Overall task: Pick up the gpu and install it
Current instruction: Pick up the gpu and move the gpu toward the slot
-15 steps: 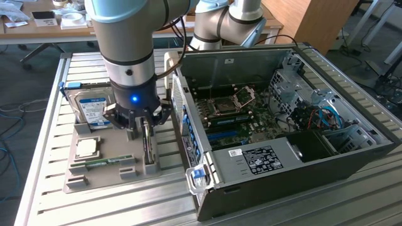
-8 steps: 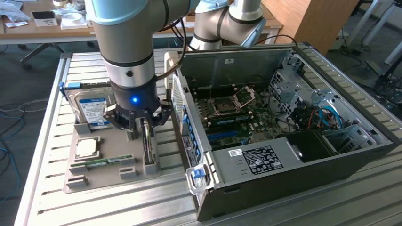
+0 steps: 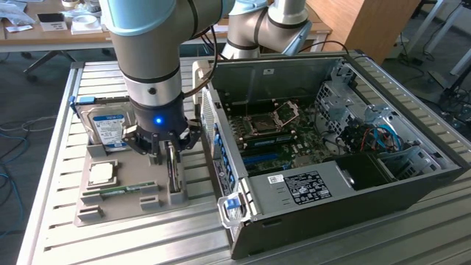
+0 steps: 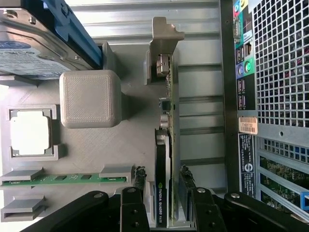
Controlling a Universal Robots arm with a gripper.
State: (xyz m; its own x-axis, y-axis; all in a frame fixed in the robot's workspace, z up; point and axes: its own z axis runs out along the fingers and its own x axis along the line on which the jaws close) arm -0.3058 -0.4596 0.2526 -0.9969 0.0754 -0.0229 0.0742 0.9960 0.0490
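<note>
Wrist view showed the two black fingers (image 4: 139,181) spread apart and straddling the graphics card (image 4: 168,125), one on each flat side near its lower end. A narrow gap showed between each tip and the card, so they bracketed it without clearly pinching it. The card stood on edge in a slot of the gray holder (image 4: 203,145), its pale metal bracket at the far end from the fingers. In the same holder a green memory stick (image 4: 63,179) lay in its groove just beside one finger, a square processor chip (image 4: 30,133) sat in its recess, a gray block (image 4: 89,99) rose between the chip and the card, and a hard drive (image 4: 29,48) with a blue frame stood beyond that. The computer case's perforated rear panel (image 4: 280,72) ran alongside the holder. In the exterior view the arm (image 3: 151,83) reached straight down over the holder (image 3: 125,212), with the graphics card (image 3: 174,174) upright beneath it, the hard drive (image 3: 107,127) just behind, and the open computer case (image 3: 331,187) lying at the exterior view's right on the slatted metal table (image 3: 44,210).
</note>
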